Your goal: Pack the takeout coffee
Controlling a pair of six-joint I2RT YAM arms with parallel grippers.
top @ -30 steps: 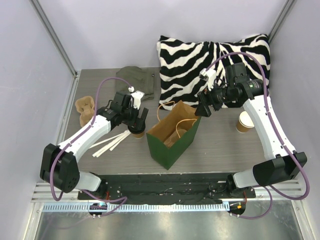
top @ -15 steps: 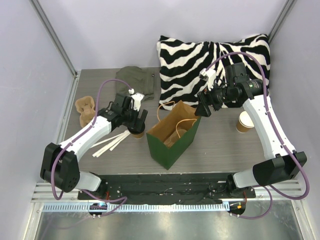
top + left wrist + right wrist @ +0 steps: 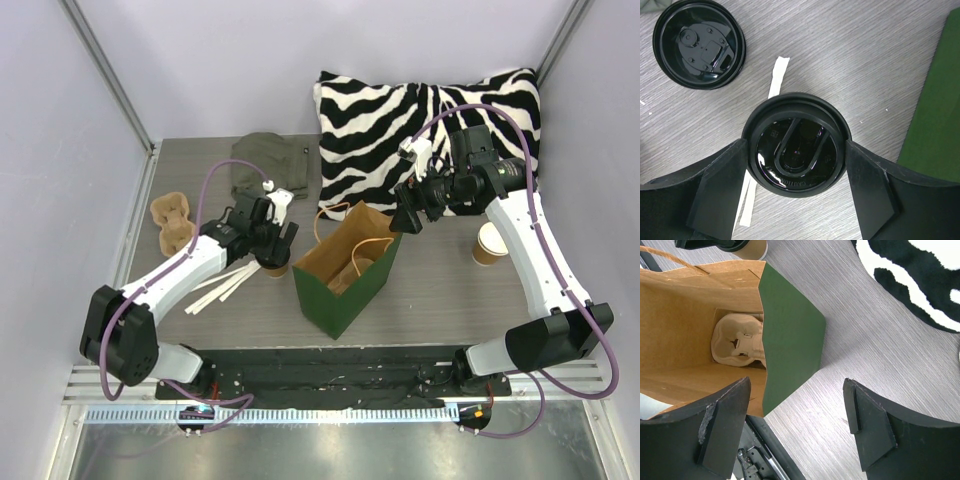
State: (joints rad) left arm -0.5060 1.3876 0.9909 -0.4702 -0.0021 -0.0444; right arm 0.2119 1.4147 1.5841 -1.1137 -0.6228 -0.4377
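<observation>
The takeout coffee (image 3: 796, 145), a tan cup with a black lid, stands on the grey table just left of the green bag (image 3: 345, 290). In the top view only its lower side (image 3: 276, 268) shows under my left gripper (image 3: 275, 246). From the left wrist, my left gripper (image 3: 796, 150) is open, one finger close against each side of the lid. My right gripper (image 3: 408, 220) hangs open over the bag's right rim. Its wrist view shows the right gripper (image 3: 796, 385) with nothing between the fingers and the bag (image 3: 790, 330) below left.
A tan pulp tray (image 3: 740, 342) lies inside the bag and another (image 3: 172, 222) at the table's left. A loose black lid (image 3: 699, 42) and white paper sticks (image 3: 220, 285) lie by the cup. A lidless cup (image 3: 490, 243), an olive cloth (image 3: 275, 160) and a zebra pillow (image 3: 430, 120) are there too.
My left gripper has shifted slightly right over the cup and its jaws have narrowed toward the lid. The right arm has not moved.
</observation>
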